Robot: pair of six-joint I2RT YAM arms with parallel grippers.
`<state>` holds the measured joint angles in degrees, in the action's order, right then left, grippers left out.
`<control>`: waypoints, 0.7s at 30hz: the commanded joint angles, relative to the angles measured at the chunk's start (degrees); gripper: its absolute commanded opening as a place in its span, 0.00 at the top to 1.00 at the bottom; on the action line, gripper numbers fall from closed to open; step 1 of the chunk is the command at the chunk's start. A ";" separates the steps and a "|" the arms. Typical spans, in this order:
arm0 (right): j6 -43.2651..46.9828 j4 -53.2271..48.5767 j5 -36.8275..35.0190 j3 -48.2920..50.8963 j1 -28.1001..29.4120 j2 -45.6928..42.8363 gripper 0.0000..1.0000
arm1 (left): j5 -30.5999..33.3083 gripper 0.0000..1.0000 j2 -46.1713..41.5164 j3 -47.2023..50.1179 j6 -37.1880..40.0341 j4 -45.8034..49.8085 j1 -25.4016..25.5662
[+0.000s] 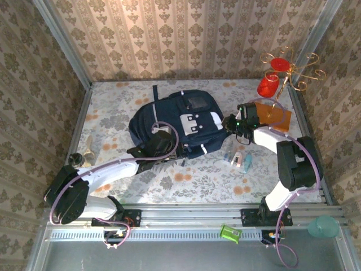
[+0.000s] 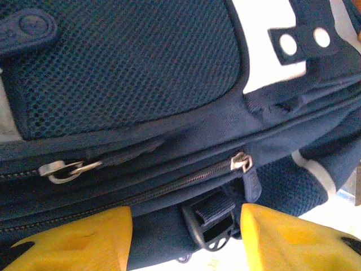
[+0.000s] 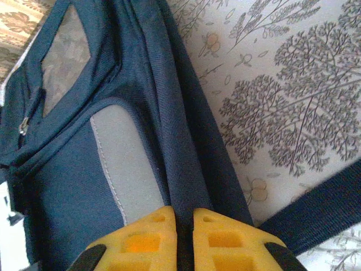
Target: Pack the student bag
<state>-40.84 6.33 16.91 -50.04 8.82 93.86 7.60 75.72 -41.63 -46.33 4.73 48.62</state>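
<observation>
The student bag (image 1: pixel 180 121), a dark navy backpack with white studded patches, lies flat mid-table. My left gripper (image 1: pixel 161 142) is at its near-left edge. In the left wrist view that gripper (image 2: pixel 185 213) is open, its yellow fingers (image 2: pixel 84 240) set wide apart on either side of the bag's lower edge and a black strap buckle (image 2: pixel 211 223). Above them run two zippers with a silver pull (image 2: pixel 63 169) and a second pull (image 2: pixel 242 164). My right gripper (image 1: pixel 232 125) is at the bag's right side. It is shut (image 3: pixel 184 213) on a dark navy fold of the bag (image 3: pixel 186 141).
A gold wire stand with red cups (image 1: pixel 276 79) and an orange board (image 1: pixel 277 117) are at the back right. Small teal and blue items (image 1: pixel 238 159) lie near the right arm. A wooden piece (image 1: pixel 88 148) lies at the left. Metal rails edge the table.
</observation>
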 commanded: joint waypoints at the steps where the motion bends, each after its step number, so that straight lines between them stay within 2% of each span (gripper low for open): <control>1: -2.35 3.56 1.55 2.16 1.09 -3.57 0.90 | 4.13 0.47 -0.54 -2.04 0.91 2.30 -0.81; 4: -2.25 3.73 1.46 3.60 1.62 -5.18 0.92 | 7.35 0.45 -1.75 -2.29 1.45 4.59 -0.80; 11: -1.35 3.83 0.87 5.05 1.74 -6.42 0.92 | 15.86 0.30 1.16 -6.01 5.08 11.50 -0.24; 21: -0.57 4.00 1.45 4.86 1.78 -5.25 0.93 | 23.38 0.24 8.46 -9.72 8.44 13.09 -1.09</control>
<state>-42.00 8.88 17.61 -45.39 10.39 89.08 25.85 83.02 -49.91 -40.23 15.42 48.31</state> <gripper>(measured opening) 0.072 0.754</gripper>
